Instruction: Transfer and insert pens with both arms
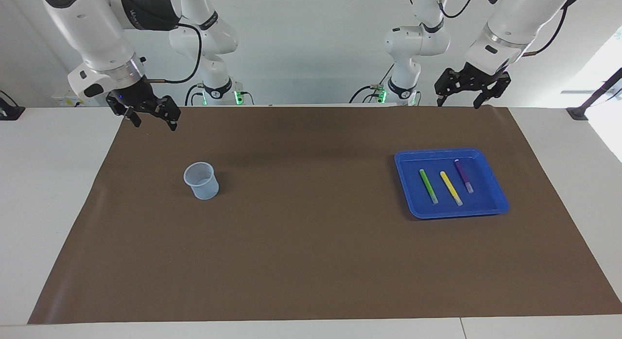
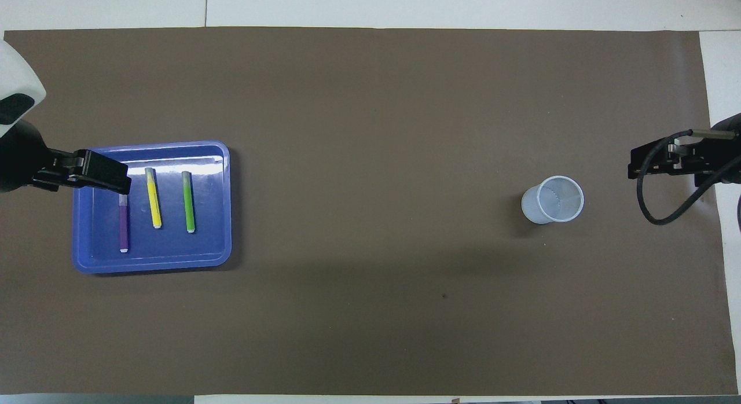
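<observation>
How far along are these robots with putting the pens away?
Nothing looks done yet. The green pen, yellow pen and purple pen all lie side by side in the blue tray, and the clear cup holds nothing. Neither the left claw nor the right claw holds anything; both hang open, raised above the mat. All three transfers remain.

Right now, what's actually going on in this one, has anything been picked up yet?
Nothing has been picked up yet. The green pen, yellow pen and purple pen all lie side by side in the blue tray toward the left arm's end of the table. The clear cup stands empty toward the right arm's end. The left gripper hangs open in the air above the tray, and the right gripper hangs open near the cup; neither holds or touches anything.
</observation>
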